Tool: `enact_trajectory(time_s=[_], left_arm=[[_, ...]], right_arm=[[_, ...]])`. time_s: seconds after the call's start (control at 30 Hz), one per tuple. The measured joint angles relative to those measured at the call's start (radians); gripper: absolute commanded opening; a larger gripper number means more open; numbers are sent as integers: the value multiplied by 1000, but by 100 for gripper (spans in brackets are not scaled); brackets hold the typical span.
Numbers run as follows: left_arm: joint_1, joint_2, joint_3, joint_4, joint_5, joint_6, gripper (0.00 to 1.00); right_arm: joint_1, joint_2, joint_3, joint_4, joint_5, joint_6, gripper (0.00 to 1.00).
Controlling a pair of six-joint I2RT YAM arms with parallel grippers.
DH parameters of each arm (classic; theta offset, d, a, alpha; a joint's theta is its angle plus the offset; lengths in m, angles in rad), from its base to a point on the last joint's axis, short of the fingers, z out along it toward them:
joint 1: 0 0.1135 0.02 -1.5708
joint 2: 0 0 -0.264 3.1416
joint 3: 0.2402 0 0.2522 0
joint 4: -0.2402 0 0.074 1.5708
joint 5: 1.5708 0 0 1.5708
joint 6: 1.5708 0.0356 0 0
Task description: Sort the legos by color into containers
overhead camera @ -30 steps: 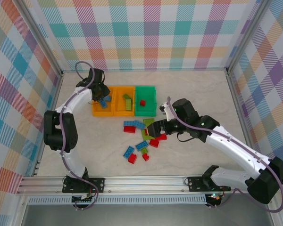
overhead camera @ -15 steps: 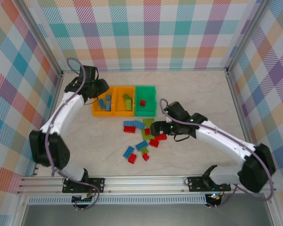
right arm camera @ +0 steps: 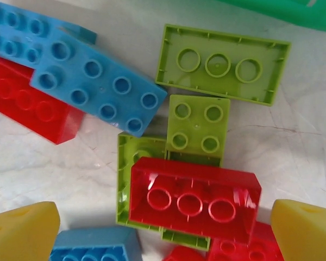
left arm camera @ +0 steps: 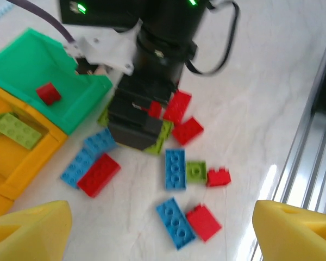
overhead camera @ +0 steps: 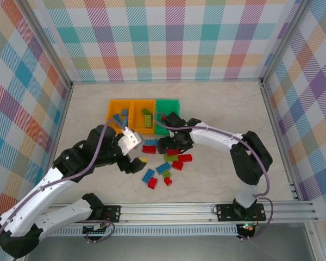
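**Red brick between open jaws: light, hard, slick**

The right jaws are released and spread wide. Their yellow fingertips (right arm camera: 23,232) sit at 7 and 5 o'clock of the wrist view, with a red brick (right arm camera: 195,199) between them that neither touches. It lies studs-down with its three hollow tubes facing up, resting on a lime brick (right arm camera: 125,185) whose edge shows at its 9 o'clock. A square lime piece (right arm camera: 198,128) sits just beside it at 12 o'clock, and a blue brick (right arm camera: 98,87) lies near at 10 o'clock. Whether the red and lime are pressed together I cannot tell.

The left jaws are likewise released and empty, hanging at 9 o'clock of the pile (overhead camera: 163,167) of loose bricks on the table (overhead camera: 223,109). The three bins stand at 12 o'clock of the pile. Blue pieces lie in the end orange bin (overhead camera: 119,101), two lime pieces in the middle orange bin (left arm camera: 22,163), and one red piece (left arm camera: 47,93) in the green bin (left arm camera: 22,62).

These bricks look light and quite rigid, so a firm pinch should not harm one, but the glossy walls are likely slippery. The best hold is probably across the short width, with the pads flat on the two long side walls and low enough to catch the full wall. The lime brick beneath may come up with it or skid away.
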State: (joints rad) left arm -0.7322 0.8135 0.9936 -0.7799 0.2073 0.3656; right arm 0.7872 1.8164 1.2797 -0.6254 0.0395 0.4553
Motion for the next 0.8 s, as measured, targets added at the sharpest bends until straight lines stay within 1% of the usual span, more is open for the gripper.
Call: enact_trajectory(time_s=[0.07, 0.17, 0.27, 0.43, 0.5, 0.6, 0.73, 0.8], left_arm=[[0, -42, -46, -10, 11, 45, 87], [-1, -73, -86, -15, 20, 94, 87], [-1, -68, -96, -16, 20, 128, 88], [-1, -33, -98, -5, 20, 164, 88], [-1, -27, -107, 2, 20, 172, 88], [-1, -31, -119, 13, 20, 177, 91], [-1, -52, -134, 58, 9, 150, 99], [-1, -61, -142, 100, 0, 110, 100]], right_arm=[[2, 40, 18, -10, 7, 0, 94], [9, 74, 23, -12, 18, -8, 82], [12, 76, 23, -14, 34, -13, 69], [14, 73, 24, -11, 59, -15, 55], [14, 70, 24, -13, 66, -15, 53], [14, 43, 22, -17, 80, -15, 53], [14, -61, 23, -8, 100, -27, 53], [10, -109, 34, 3, 117, -45, 53]])
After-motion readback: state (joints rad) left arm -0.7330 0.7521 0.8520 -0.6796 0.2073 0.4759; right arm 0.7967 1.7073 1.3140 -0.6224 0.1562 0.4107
